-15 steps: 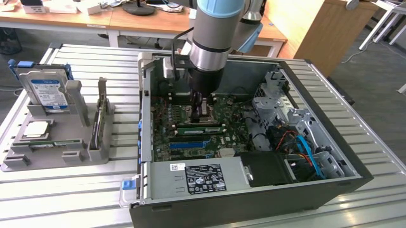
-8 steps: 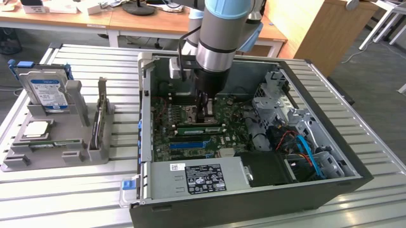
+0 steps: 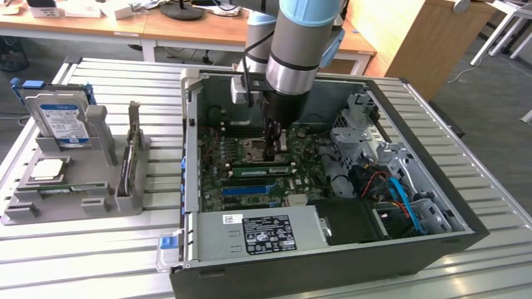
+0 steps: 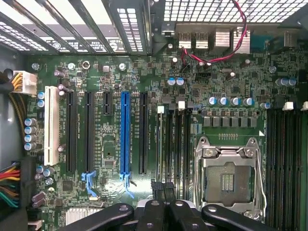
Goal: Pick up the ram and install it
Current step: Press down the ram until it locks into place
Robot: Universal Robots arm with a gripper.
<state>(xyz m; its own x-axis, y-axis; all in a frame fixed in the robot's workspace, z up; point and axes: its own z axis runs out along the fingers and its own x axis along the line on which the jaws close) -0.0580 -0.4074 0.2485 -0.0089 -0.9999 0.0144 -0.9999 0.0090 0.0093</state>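
Note:
The ram (image 3: 261, 169), a slim green stick with a white sticker, stands on edge in a memory slot beside the empty CPU socket (image 3: 253, 148) inside the open computer case (image 3: 465, 243). In the wrist view the ram (image 4: 160, 149) is a thin pale strip in the slot nearest the long black expansion slots. My gripper (image 3: 275, 148) hangs just above that bank of slots. Its dark fingertips sit close together with nothing visible between them, and the gripper (image 4: 163, 188) is almost in line with the ram.
A grey parts tray (image 3: 75, 208) at the exterior view's left holds a hard drive (image 3: 62, 121), a CPU (image 3: 47, 169), an upright expansion card (image 3: 129, 159) and a slim stickered stick (image 3: 73, 188). A blue slot strip (image 4: 125, 134), drive cage (image 3: 365, 134) and cables (image 3: 399, 193) crowd the case.

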